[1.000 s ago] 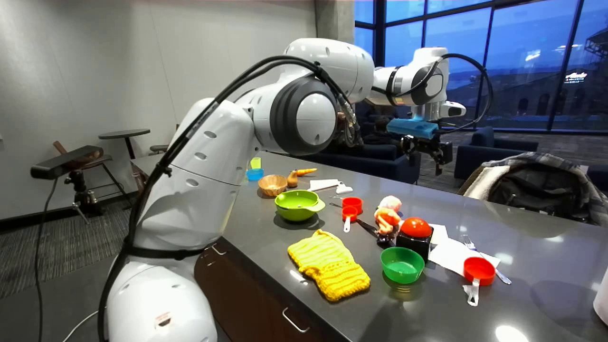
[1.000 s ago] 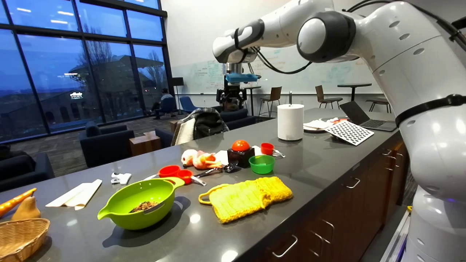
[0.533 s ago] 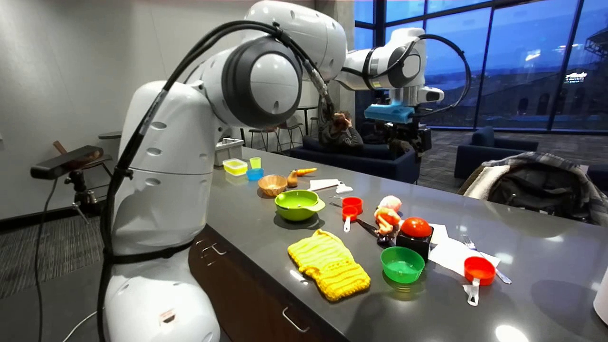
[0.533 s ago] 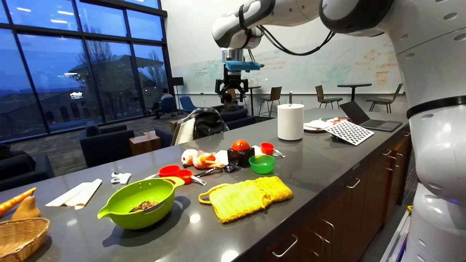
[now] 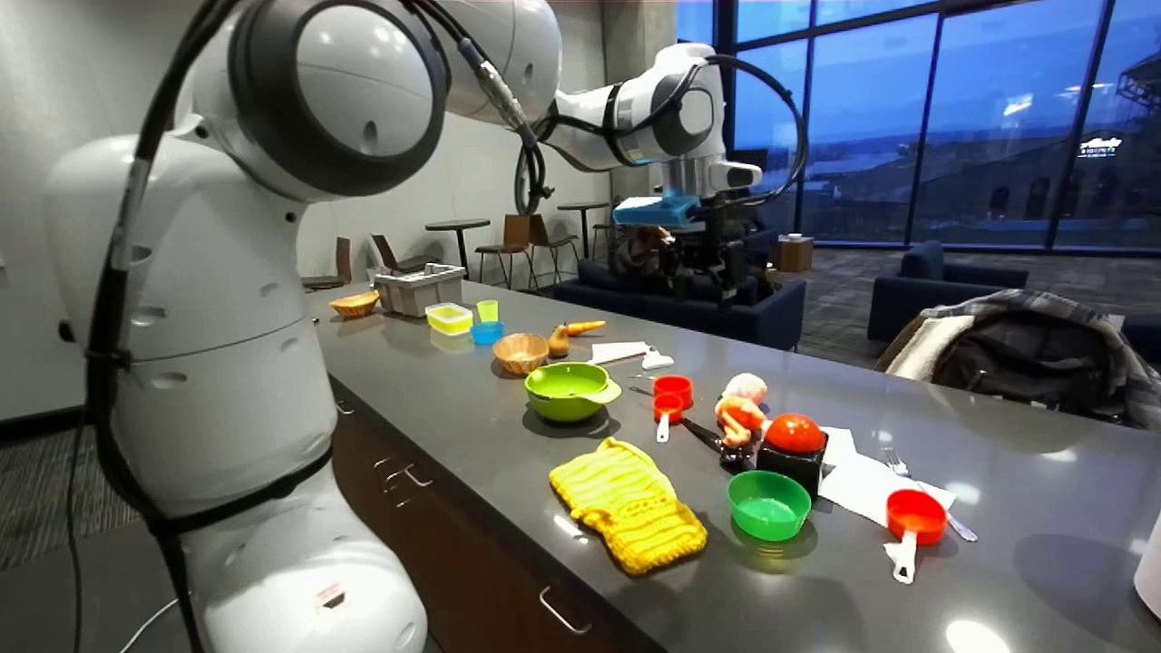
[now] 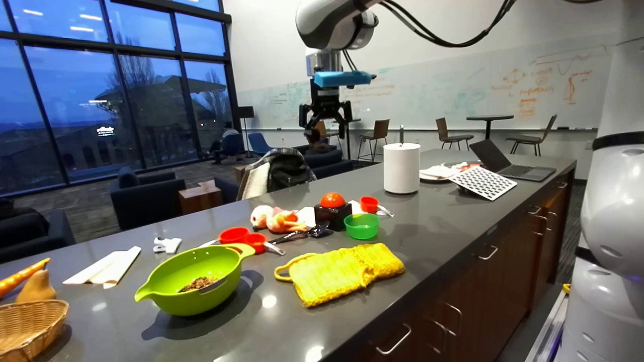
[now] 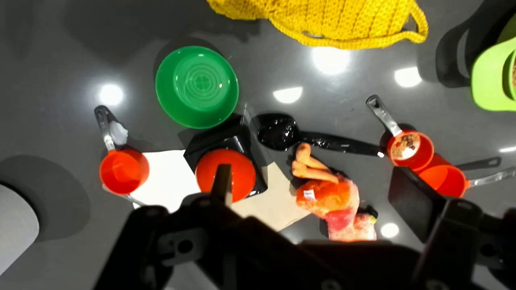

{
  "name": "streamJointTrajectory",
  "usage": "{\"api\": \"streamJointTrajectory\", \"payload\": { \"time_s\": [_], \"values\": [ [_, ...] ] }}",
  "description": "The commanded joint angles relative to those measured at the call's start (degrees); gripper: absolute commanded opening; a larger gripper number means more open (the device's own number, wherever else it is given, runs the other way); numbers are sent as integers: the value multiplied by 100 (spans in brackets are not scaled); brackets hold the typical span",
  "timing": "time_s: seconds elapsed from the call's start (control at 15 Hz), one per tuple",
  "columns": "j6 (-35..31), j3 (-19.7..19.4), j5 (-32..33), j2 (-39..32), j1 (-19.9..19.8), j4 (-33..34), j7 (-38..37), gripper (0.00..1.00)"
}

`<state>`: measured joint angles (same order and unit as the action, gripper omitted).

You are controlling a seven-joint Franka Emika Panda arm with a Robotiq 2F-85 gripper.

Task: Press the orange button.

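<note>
Exterior view shows the spread gripper (image 5: pixel 698 279) further left than before, apart from the orange button (image 5: pixel 795 433).

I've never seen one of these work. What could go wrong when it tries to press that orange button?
Two things, perhaps. The gripper hangs open, its fingers spread apart, so coming down like that they might straddle the orange button or hit it off-centre. Also, the green bowl sits close beside the button's black box, with a toy lying near another side; a low or crooked approach could knock either.
</note>
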<state>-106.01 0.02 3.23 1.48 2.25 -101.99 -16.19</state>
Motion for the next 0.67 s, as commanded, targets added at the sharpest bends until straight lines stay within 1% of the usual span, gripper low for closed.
{"api": "streamJointTrajectory", "payload": {
  "time_s": [0.0,0.33,0.6],
  "values": [
    [-86,270,19,693,120,-959,-119,100],
    [-65,617,-109,1025,298,-1441,58,100],
    [-139,725,-208,1175,370,-1630,143,100]
  ]
}}
